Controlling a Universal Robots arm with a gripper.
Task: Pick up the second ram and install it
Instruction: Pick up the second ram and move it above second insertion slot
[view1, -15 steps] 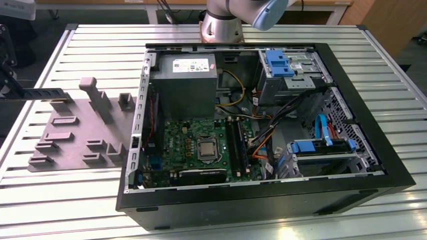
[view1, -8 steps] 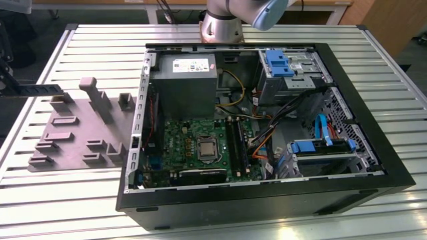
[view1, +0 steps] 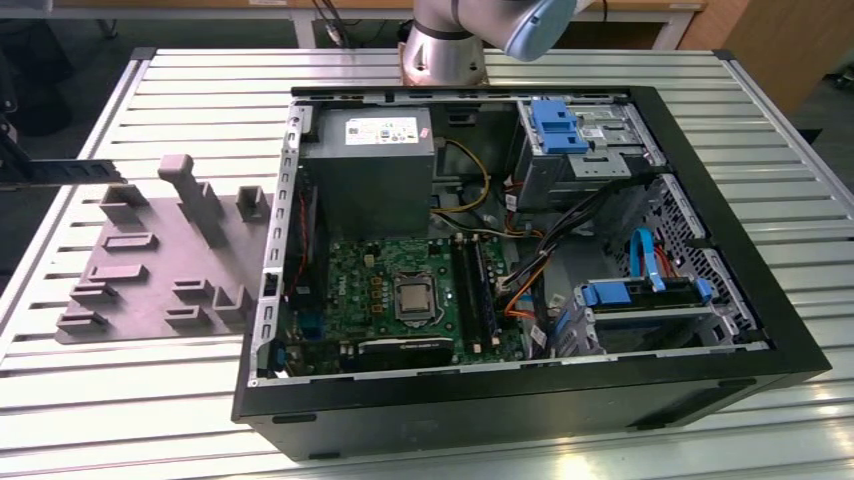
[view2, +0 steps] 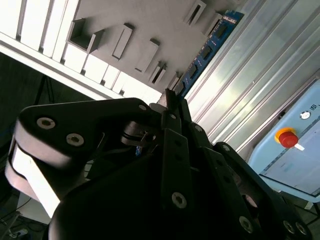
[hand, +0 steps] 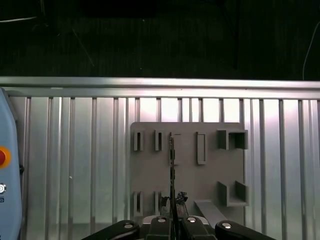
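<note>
Your tool (hand: 172, 212) is clamping the long, thin blue-green memory stick (view2: 205, 50) by one end near the grey slotted holder plate (hand: 210, 175), probably leaving its contact edge free.

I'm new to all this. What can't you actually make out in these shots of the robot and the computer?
- Held end of the second ram: second wrist view, covered by the gripper shut on it.
- The ram's flat faces: first wrist view, seen edge-on as a thin line.
- Most of the arm: exterior view, cut off by the top edge.
- Whether the motherboard slots hold a stick: exterior view, too small and dark.
</note>
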